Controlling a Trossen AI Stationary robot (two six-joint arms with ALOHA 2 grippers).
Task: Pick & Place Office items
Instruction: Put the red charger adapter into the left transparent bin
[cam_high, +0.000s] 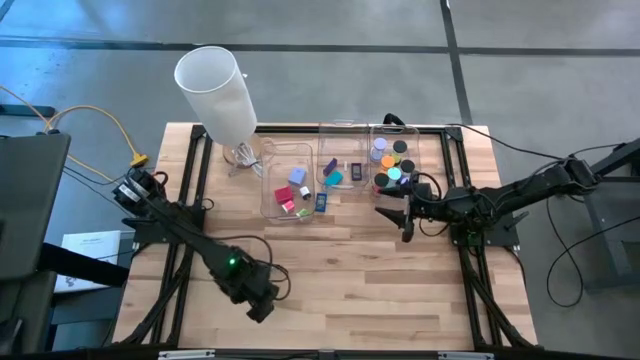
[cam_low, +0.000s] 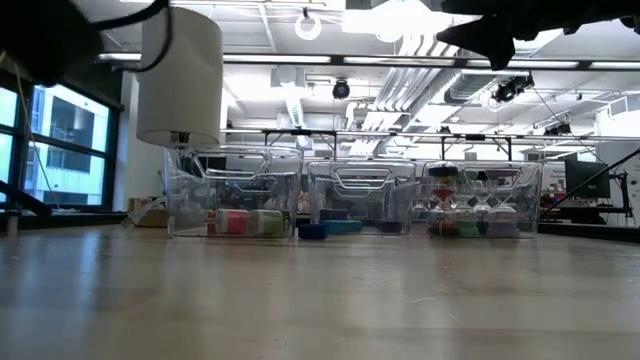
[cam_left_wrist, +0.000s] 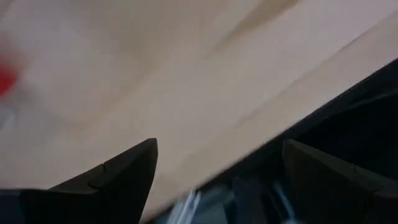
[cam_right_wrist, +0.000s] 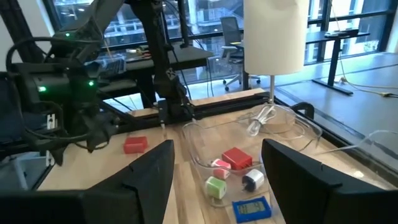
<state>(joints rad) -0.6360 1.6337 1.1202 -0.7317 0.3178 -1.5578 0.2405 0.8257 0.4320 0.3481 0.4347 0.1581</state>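
Most office items (cam_high: 300, 186) sit sorted in three clear bins (cam_high: 340, 175) at the tabletop's (cam_high: 340, 270) far side; one red block (cam_right_wrist: 135, 144) lies loose by the left pincer (cam_high: 262, 308), fingers apart, empty. Right pincer (cam_high: 395, 215) hovers near the bins, fingers apart, holding nothing.

Grey floor (cam_high: 520, 70); windows (cam_right_wrist: 186, 18); ceiling lights (cam_low: 400, 15).

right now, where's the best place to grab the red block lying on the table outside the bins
The red block lies flat on the table, wider than tall, with nothing crowding it. It is probably best taken across its narrow width, at the middle of its long sides, coming straight down from above so the fingers drop either side. The left gripper, open, looks nearest.
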